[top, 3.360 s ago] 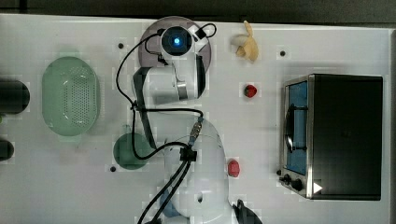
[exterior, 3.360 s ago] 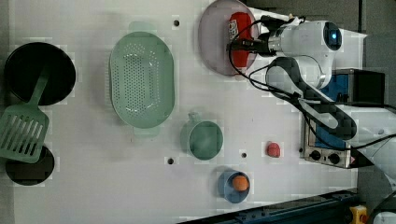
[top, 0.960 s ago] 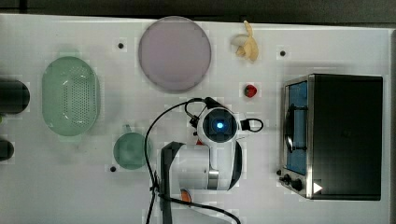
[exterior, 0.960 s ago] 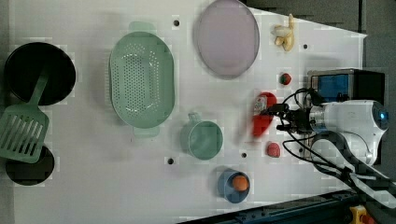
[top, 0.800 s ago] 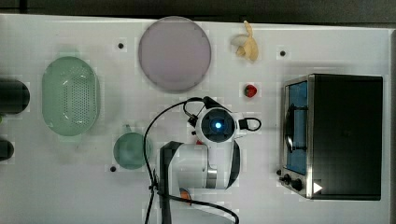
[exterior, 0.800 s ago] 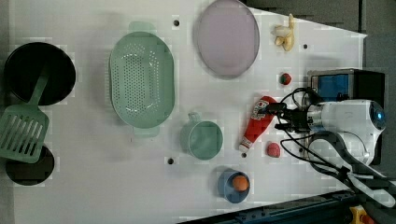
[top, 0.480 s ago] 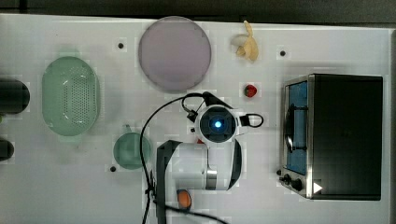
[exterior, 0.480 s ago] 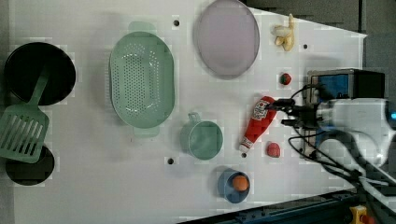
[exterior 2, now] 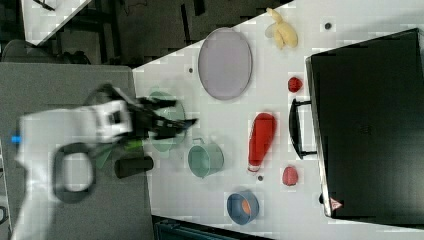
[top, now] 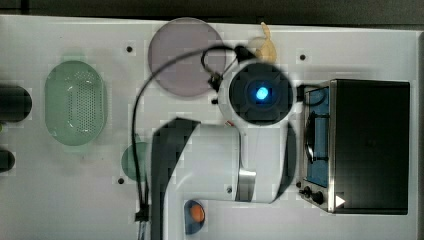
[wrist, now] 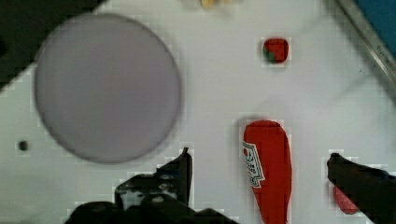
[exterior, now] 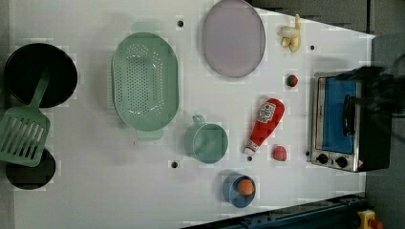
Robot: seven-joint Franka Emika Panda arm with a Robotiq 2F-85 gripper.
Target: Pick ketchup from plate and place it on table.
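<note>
ketchup: red bottle with a white label, lying flat on the desk, cap end toward the left view's lower edge; well apart from the plate, nothing gripping it
plate: round, pale lilac-grey, bare, near the left view's top edge
pincer: fingers spread wide and empty in the wrist view, above the desk, one finger on each side of the bottle, touching neither it nor the plate
arm: white body crossing the middle of the top view, hiding the bottle there
toaster oven: dark box with a blue door, on the left view's right of the bottle
strawberry: small red fruit between the plate and the oven
second red fruit: just beside the bottle's cap end
teal cup: on the left view's left of the bottle, near it
green basket: perforated oval, left view's left of the plate
blue bowl: holds an orange ball, below the cup in the left view
banana: at the left view's right of the plate
</note>
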